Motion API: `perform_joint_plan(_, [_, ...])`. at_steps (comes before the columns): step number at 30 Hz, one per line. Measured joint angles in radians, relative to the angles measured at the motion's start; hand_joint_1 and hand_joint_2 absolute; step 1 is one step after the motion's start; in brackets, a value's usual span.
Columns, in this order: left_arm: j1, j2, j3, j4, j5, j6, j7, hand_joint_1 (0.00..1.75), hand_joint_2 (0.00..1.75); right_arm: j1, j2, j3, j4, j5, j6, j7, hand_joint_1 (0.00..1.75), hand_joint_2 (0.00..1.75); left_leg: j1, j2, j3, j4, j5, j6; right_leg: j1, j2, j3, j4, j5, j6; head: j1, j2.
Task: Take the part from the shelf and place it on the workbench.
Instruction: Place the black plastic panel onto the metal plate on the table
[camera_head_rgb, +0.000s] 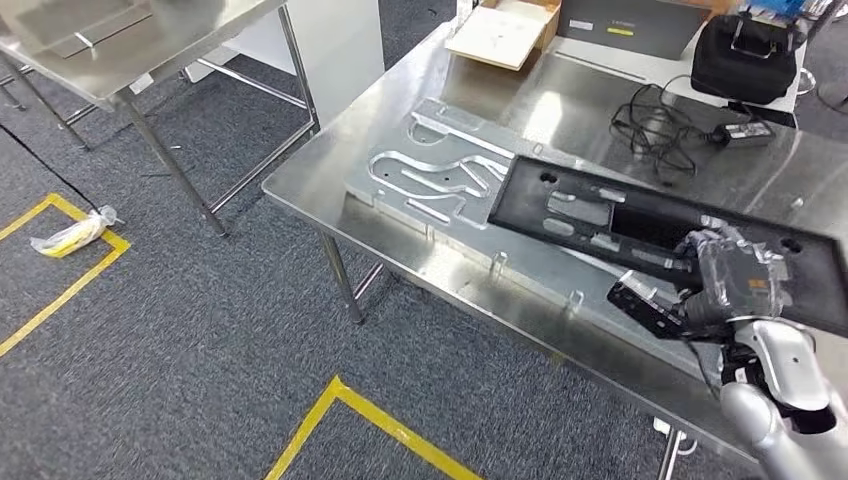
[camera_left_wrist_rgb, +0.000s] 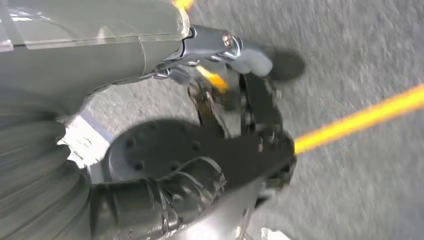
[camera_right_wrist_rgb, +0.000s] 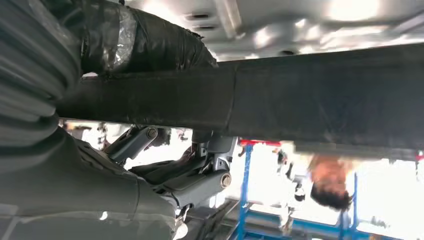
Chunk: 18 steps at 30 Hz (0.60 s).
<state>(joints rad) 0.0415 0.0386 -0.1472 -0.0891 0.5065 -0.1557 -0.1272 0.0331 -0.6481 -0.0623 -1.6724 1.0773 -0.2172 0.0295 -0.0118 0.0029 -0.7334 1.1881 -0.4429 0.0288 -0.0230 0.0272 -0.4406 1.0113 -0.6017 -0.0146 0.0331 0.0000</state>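
Grey carpet floor with yellow tape lines (camera_head_rgb: 70, 285); steel workbench (camera_head_rgb: 330, 205) right of centre. Right hand (camera_head_rgb: 722, 285) grips the near edge of the black part (camera_head_rgb: 600, 215), held over the workbench's near right side, just above a machined metal plate (camera_head_rgb: 425, 170). Left hand (camera_left_wrist_rgb: 240, 100) hangs over the floor, blurred; it is open.

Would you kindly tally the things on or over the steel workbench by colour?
Black: 2, flat black plastic part in the right hand, black cable with adapter
Silver: 1, grooved silver metal plate
Tan: 1, cardboard box
Total: 4
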Motion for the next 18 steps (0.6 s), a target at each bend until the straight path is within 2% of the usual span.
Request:
perform_joint_plan(1, [0.001,0.002,-0.001,0.002,0.002,0.002,-0.001,0.00,1.75,-0.007,0.006,0.011,0.009,0.002,0.001,-0.001,1.75,1.75,-0.006,-0.001,0.045,-0.094,0.034,0.017,-0.002,0.000,0.018,0.002,0.009,0.008,0.000,0.000])
perform_joint_plan(2, [0.001,0.004,-0.003,0.004,0.004,0.003,-0.002,0.00,1.75,-0.017,0.013,0.023,0.021,0.005,0.002,-0.003,1.75,1.75,-0.010,-0.002,0.097,-0.188,0.064,0.034,-0.004,-0.001,0.021,0.024,0.027,0.016,0.000,0.000])
perform_joint_plan(3, [0.000,0.006,-0.004,0.006,0.008,0.003,-0.003,0.00,1.75,-0.028,0.021,0.035,0.034,0.008,0.002,-0.004,1.75,1.75,-0.010,-0.002,0.146,-0.235,0.049,0.042,-0.005,-0.004,-0.002,0.067,0.050,0.023,0.000,0.000])
perform_joint_plan(4, [-0.002,0.005,-0.006,0.006,0.013,0.003,-0.004,0.00,1.75,-0.038,0.026,0.045,0.046,0.012,0.002,-0.005,1.75,1.75,-0.005,0.000,0.190,-0.278,0.039,0.043,-0.004,-0.010,-0.044,0.133,0.065,0.025,0.000,0.000])
perform_joint_plan(5, [-0.002,0.005,-0.007,0.006,0.017,0.002,-0.004,0.00,1.75,-0.043,0.032,0.053,0.057,0.016,0.002,-0.004,1.75,1.75,-0.002,0.000,0.216,-0.292,0.032,0.041,-0.003,-0.012,-0.088,0.183,0.044,0.027,0.000,0.000])
perform_joint_plan(6, [-0.002,0.004,-0.007,0.006,0.020,0.001,-0.004,0.00,1.75,-0.046,0.039,0.062,0.068,0.019,0.002,-0.003,1.75,1.75,0.000,-0.002,0.240,-0.302,0.020,0.039,-0.004,-0.012,-0.127,0.210,0.003,0.032,0.000,0.000])
perform_joint_plan(7, [-0.003,0.004,-0.007,0.006,0.022,0.001,-0.004,0.00,1.75,-0.047,0.044,0.069,0.077,0.021,0.002,-0.001,1.75,1.75,0.002,-0.004,0.263,-0.307,0.007,0.036,-0.007,-0.013,-0.157,0.214,-0.041,0.039,0.000,0.000])
perform_joint_plan(8, [-0.003,0.004,-0.007,0.006,0.023,0.000,-0.004,0.00,1.75,-0.048,0.050,0.076,0.085,0.022,0.002,0.000,1.31,1.31,0.004,-0.005,0.284,-0.309,-0.009,0.033,-0.012,-0.015,-0.180,0.197,-0.072,0.046,0.000,0.000])
perform_joint_plan(9, [-0.003,0.003,-0.008,0.006,0.025,0.000,-0.003,0.00,1.75,-0.050,0.054,0.081,0.092,0.023,0.002,0.001,0.87,0.87,0.007,-0.007,0.305,-0.307,-0.027,0.028,-0.018,-0.018,-0.195,0.161,-0.069,0.055,0.000,0.000])
perform_joint_plan(10, [-0.003,0.003,-0.008,0.006,0.026,0.000,-0.001,0.00,1.75,-0.052,0.059,0.086,0.099,0.023,0.002,0.002,0.44,0.44,0.009,-0.007,0.325,-0.302,-0.047,0.022,-0.026,-0.023,-0.204,0.110,-0.026,0.064,0.000,0.000])
perform_joint_plan(11, [-0.001,0.005,-0.008,0.007,0.028,0.000,0.001,0.00,1.75,-0.053,0.066,0.092,0.111,0.023,0.003,0.002,0.00,0.00,0.011,-0.008,0.340,-0.292,-0.069,0.014,-0.031,-0.032,-0.211,0.065,0.054,0.072,0.001,0.000])
perform_joint_plan(12, [0.000,0.005,-0.009,0.008,0.031,0.001,0.004,0.00,1.75,-0.057,0.074,0.097,0.124,0.023,0.003,0.003,0.00,0.00,0.012,-0.009,0.344,-0.278,-0.088,0.004,-0.030,-0.039,-0.215,0.031,0.125,0.070,0.001,0.000])
perform_joint_plan(13, [-0.001,0.006,-0.009,0.010,0.035,0.001,0.008,0.00,1.31,-0.058,0.083,0.104,0.137,0.023,0.004,0.004,0.00,0.00,0.012,-0.010,0.342,-0.265,-0.104,-0.005,-0.028,-0.044,-0.220,0.017,0.180,0.062,0.001,0.000])
perform_joint_plan(14, [-0.003,0.006,-0.010,0.011,0.041,0.002,0.010,0.00,0.87,-0.059,0.090,0.110,0.148,0.022,0.005,0.004,0.00,0.00,0.014,-0.010,0.336,-0.255,-0.116,-0.013,-0.021,-0.048,-0.227,0.021,0.203,0.049,0.001,0.000])
perform_joint_plan(15, [-0.008,0.005,-0.011,0.010,0.049,0.001,0.012,0.00,0.44,-0.060,0.095,0.114,0.155,0.022,0.005,0.006,0.00,0.00,0.017,-0.009,0.329,-0.248,-0.121,-0.019,-0.015,-0.045,-0.230,0.026,0.195,0.035,0.000,0.000])
perform_joint_plan(16, [-0.012,0.004,-0.012,0.009,0.056,0.001,0.012,0.00,0.00,-0.058,0.098,0.117,0.159,0.022,0.004,0.007,0.00,0.00,0.020,-0.007,0.325,-0.237,-0.125,-0.023,-0.014,-0.043,-0.230,0.031,0.191,0.024,0.000,0.000])
perform_joint_plan(18, [-0.015,0.002,-0.012,0.008,0.067,-0.001,0.012,0.00,0.00,-0.057,0.103,0.120,0.167,0.022,0.001,0.009,0.00,0.00,0.026,-0.006,0.289,-0.163,-0.126,-0.030,-0.012,-0.040,-0.220,0.029,0.181,0.011,0.000,0.000])
